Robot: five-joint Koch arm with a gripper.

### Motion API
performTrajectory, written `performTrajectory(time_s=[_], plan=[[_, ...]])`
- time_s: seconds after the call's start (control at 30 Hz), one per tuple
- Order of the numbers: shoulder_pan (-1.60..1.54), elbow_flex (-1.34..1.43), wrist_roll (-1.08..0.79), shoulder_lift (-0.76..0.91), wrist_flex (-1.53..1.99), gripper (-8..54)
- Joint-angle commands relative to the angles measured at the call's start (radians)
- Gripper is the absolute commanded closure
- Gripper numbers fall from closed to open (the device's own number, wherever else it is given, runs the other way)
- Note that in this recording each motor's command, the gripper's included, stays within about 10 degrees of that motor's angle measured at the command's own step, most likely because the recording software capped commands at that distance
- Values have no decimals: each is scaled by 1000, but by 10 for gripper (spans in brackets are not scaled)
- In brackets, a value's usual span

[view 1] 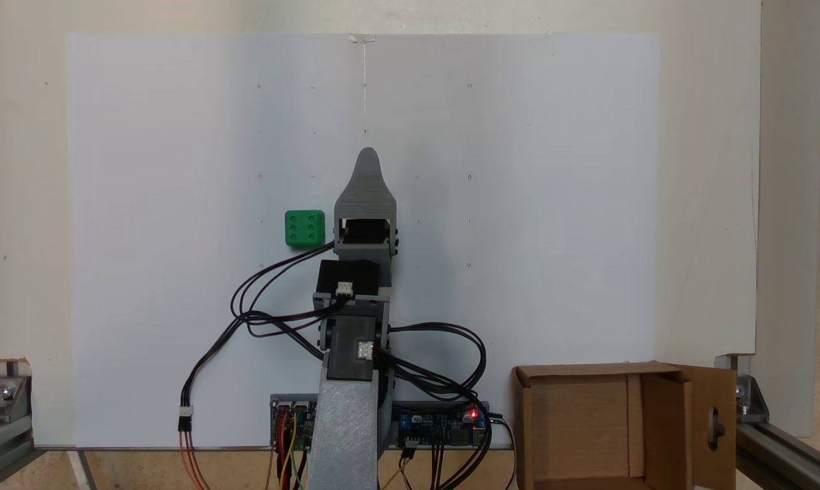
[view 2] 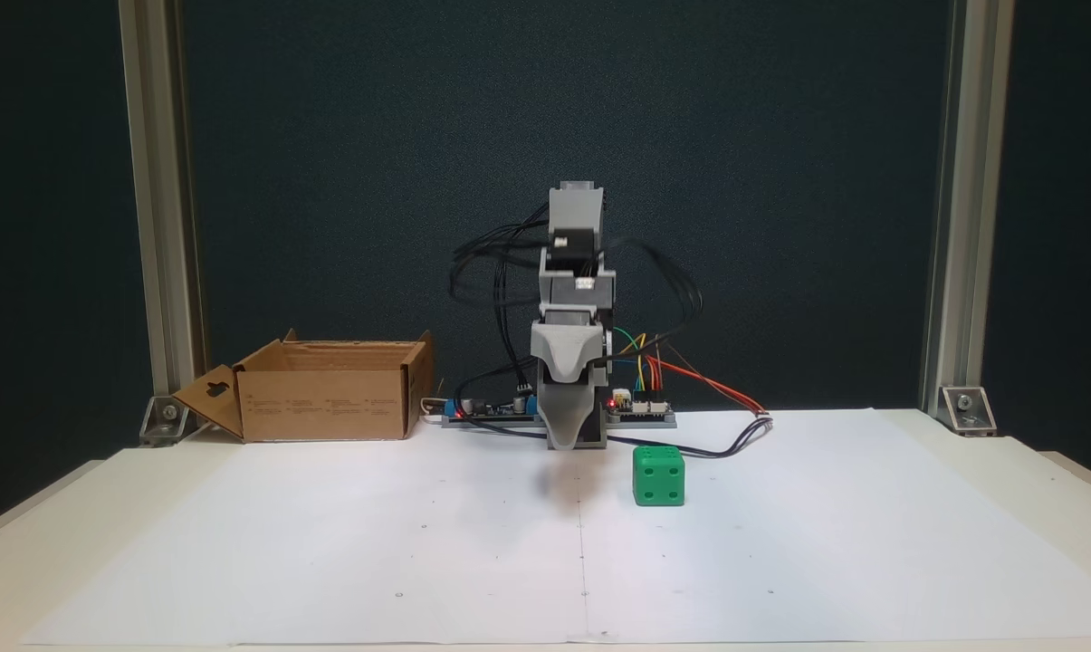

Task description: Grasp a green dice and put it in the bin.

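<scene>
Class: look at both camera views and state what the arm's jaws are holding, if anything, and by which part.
Nothing is held. The green dice sits alone on the white sheet, beside the gripper and apart from it.

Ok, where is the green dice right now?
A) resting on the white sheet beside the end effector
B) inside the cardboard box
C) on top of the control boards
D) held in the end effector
A: the green dice sits on the white sheet just beside the end effector, well away from the cardboard box; the other fixed view shows the same.
</scene>
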Motion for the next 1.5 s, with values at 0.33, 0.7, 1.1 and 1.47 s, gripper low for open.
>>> performTrajectory(time_s=[0.33, 0.7, 1.1, 1.47], plan=[[-34, -600, 207, 87, 800, 25], [-242, -861, 397, -71, 1339, 24], [-364, -884, 545, -160, 1348, 23], [-440, -890, 647, -281, 1298, 22]])
